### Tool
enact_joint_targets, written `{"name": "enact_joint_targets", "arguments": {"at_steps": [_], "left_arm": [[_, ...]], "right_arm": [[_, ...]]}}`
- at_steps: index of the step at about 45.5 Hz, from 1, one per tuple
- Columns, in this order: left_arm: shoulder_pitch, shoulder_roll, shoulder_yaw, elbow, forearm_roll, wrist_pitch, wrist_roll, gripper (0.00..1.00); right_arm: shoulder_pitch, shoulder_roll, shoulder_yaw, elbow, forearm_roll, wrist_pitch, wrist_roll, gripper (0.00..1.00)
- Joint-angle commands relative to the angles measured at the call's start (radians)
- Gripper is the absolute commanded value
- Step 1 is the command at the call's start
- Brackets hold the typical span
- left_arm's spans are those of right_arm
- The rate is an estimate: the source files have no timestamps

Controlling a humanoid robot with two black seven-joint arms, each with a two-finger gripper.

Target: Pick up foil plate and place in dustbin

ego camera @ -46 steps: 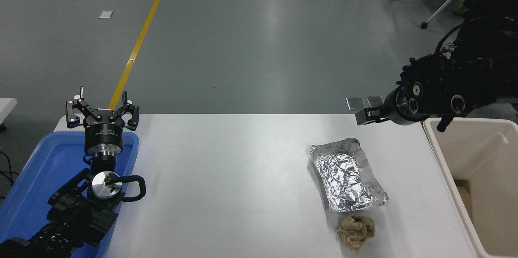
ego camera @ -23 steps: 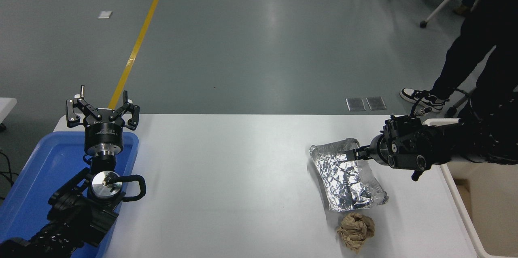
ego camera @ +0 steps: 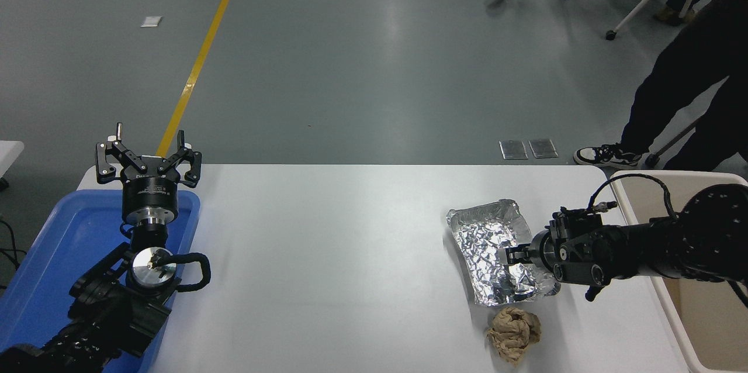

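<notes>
Right hand dropped lower onto foil plate right rim, grip state unclear; dustbin just right.

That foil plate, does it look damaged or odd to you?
Yes. The foil plate is crinkled inside, its rim bent, and it lies askew on the table, with a crumpled brown paper wad loose beside it.

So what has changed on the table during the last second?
The right gripper came down from above the far edge to the foil plate, at its right rim. The plate, the brown paper wad and the parked left gripper stayed put.
</notes>
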Motion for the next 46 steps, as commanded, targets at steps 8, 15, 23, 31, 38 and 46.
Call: {"name": "enact_joint_targets", "arguments": {"at_steps": [8,15,23,31,38,46], "left_arm": [[0.0,0.0,0.0,0.0,0.001,0.0,0.0,0.99],[0.0,0.0,0.0,0.0,0.001,0.0,0.0,0.99],[0.0,0.0,0.0,0.0,0.001,0.0,0.0,0.99],[0.001,0.002,0.0,0.0,0.001,0.0,0.0,0.99],[0.001,0.002,0.0,0.0,0.001,0.0,0.0,0.99],[0.001,0.005,0.0,0.0,-0.001,0.0,0.0,0.99]], "right_arm": [[0.027,-0.008,0.003,0.012,0.007,-0.008,-0.003,0.0],[0.093,-0.031,-0.014,0.076,0.016,-0.006,-0.006,0.0],[0.243,-0.102,-0.061,0.237,0.028,-0.006,-0.012,0.0],[0.473,-0.194,-0.155,0.452,0.046,0.0,-0.014,0.0],[0.77,-0.292,-0.26,0.682,0.046,0.02,-0.01,0.0],[1.169,-0.329,-0.354,0.813,0.057,0.217,0.016,0.0]]}}
